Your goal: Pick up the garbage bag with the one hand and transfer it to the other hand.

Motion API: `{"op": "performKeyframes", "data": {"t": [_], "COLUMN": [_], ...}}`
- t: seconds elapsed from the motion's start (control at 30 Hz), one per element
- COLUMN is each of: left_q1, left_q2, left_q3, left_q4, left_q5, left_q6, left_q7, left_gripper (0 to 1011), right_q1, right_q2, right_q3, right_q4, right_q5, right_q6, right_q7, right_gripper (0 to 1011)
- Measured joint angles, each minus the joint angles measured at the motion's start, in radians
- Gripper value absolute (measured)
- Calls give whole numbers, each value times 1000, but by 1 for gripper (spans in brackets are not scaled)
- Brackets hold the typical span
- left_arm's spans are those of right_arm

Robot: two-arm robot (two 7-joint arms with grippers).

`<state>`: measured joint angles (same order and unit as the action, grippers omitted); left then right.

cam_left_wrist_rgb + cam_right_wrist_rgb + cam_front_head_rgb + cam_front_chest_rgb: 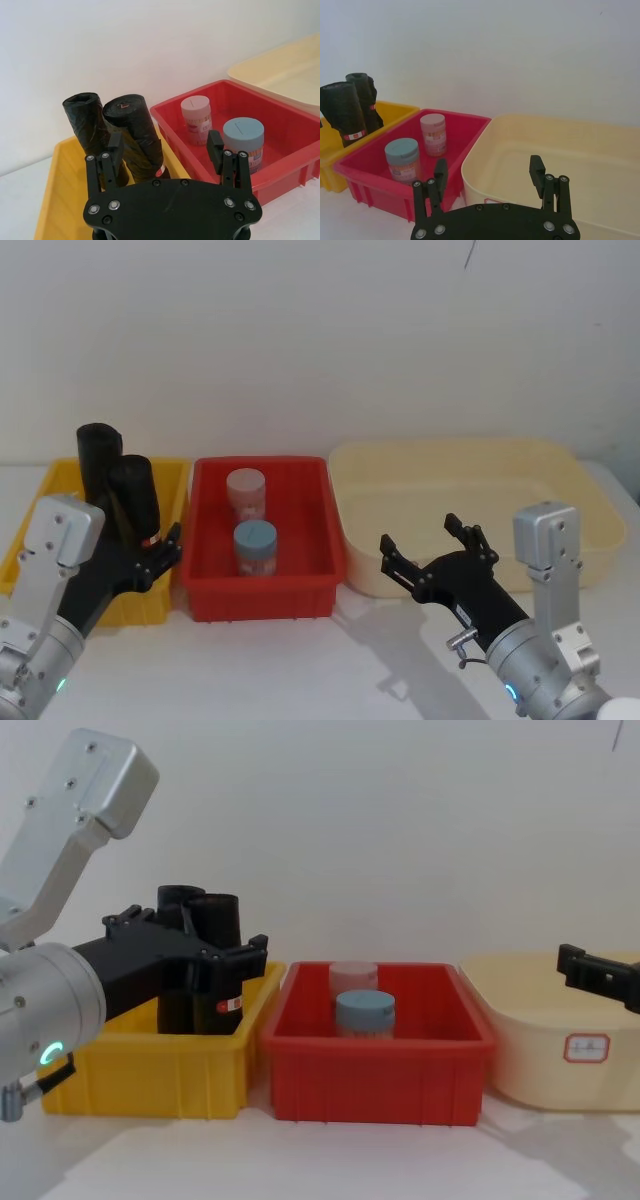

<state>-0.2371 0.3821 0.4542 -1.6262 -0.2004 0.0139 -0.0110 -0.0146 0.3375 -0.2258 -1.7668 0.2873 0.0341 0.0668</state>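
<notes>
The garbage bag (135, 495) is a smooth black roll with a red-and-white label band. It stands upright in the yellow bin (60, 485) and also shows in the left wrist view (136, 132), the right wrist view (342, 112) and the chest view (222, 955). My left gripper (150, 545) (165, 145) (190, 935), on the green-lit wrist, is open at the bin's near side, level with the roll's upper part. The roll lies in front of one of its fingers (115, 145). I cannot tell whether they touch. My right gripper (420, 535) (488, 167) hovers open in front of the cream tub.
A second black roll (98, 455) with a ragged top stands behind the garbage bag, against it. The red bin (310, 585) in the middle holds a pink-lidded jar (246, 490) and a blue-lidded jar (255, 545). A large cream tub (570, 475) sits on the right.
</notes>
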Motion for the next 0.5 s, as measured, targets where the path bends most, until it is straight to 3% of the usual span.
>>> {"op": "performKeyframes", "data": {"t": [0.5], "left_q1": [24], "left_q2": [-10], "left_q3": [-15], "left_q4": [-11], "left_q5": [11], "left_q6": [-10], "left_q7": [25], "left_gripper": [1000], "right_q1": [0], "right_q2": [0], "right_q3": [0], "right_q4": [0], "right_q5": [0], "right_q6": [0], "right_q7": [0], "right_gripper": [1004]}}
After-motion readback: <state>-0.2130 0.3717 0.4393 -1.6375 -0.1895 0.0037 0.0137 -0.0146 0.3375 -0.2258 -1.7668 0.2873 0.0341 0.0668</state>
